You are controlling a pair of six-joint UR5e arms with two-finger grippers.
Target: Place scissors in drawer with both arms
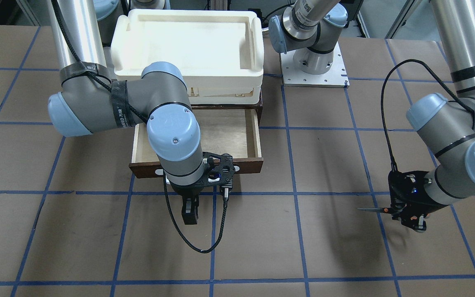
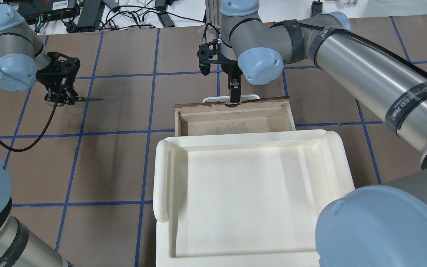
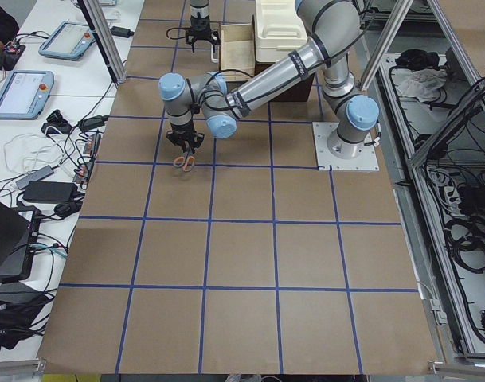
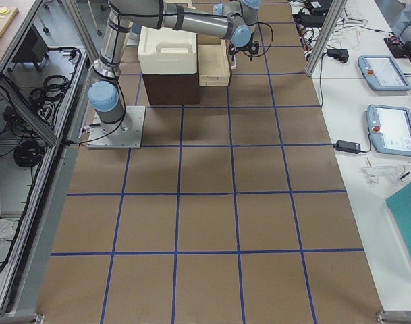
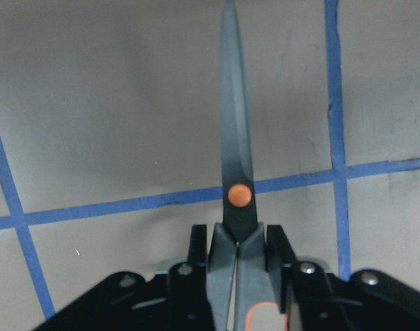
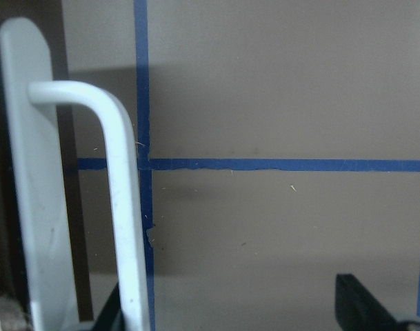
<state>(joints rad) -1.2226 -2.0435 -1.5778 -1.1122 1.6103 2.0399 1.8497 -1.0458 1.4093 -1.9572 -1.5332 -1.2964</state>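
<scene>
Grey-handled scissors (image 5: 236,158) hung clamped by their handles in the left gripper (image 2: 65,99), well apart from the open drawer (image 2: 265,102), closed blades pointing toward it, while the right gripper (image 2: 234,97) waited, fingers spread, at the drawer's handle (image 6: 121,207).

This is a robotics lab. The counter (image 3: 242,255) is covered in brown paper gridded with blue tape (image 3: 212,288), and two jointed arms (image 2: 365,74) stand bolted to metal plates (image 1: 336,76) along one long edge. Beyond the opposite edge, white benches (image 4: 367,115) hold teach pendants (image 4: 382,71). Aluminium framing (image 3: 99,40) and cable bundles (image 3: 465,231) surround it.
</scene>
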